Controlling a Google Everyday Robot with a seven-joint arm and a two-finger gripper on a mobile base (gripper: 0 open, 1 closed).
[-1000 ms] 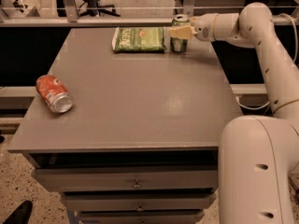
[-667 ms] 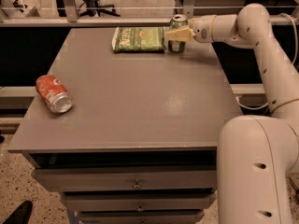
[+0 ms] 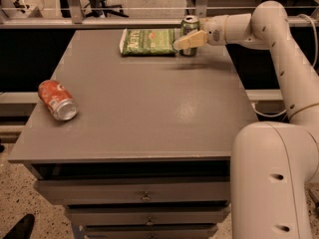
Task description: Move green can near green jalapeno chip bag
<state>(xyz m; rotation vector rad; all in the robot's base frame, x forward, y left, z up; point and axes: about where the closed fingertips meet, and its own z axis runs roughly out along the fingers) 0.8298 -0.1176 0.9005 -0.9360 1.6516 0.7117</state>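
Observation:
The green can (image 3: 190, 23) stands upright at the far edge of the grey table (image 3: 149, 108), right beside the right end of the green jalapeno chip bag (image 3: 149, 41), which lies flat. My gripper (image 3: 188, 40) reaches in from the right and is open around the can. One beige finger (image 3: 192, 39) crosses in front of the can's middle; the other finger is hidden behind it. The can's base touches the table.
An orange-red can (image 3: 57, 100) lies on its side near the table's left edge. My arm (image 3: 279, 44) arches over the table's right side, and my base (image 3: 274, 183) stands at the front right. Drawers (image 3: 144, 195) sit below the tabletop. A railing runs behind the table.
The gripper has shifted slightly and opened wider; the green can is still beside the chip bag's right end. The bag and the orange-red can have not moved.

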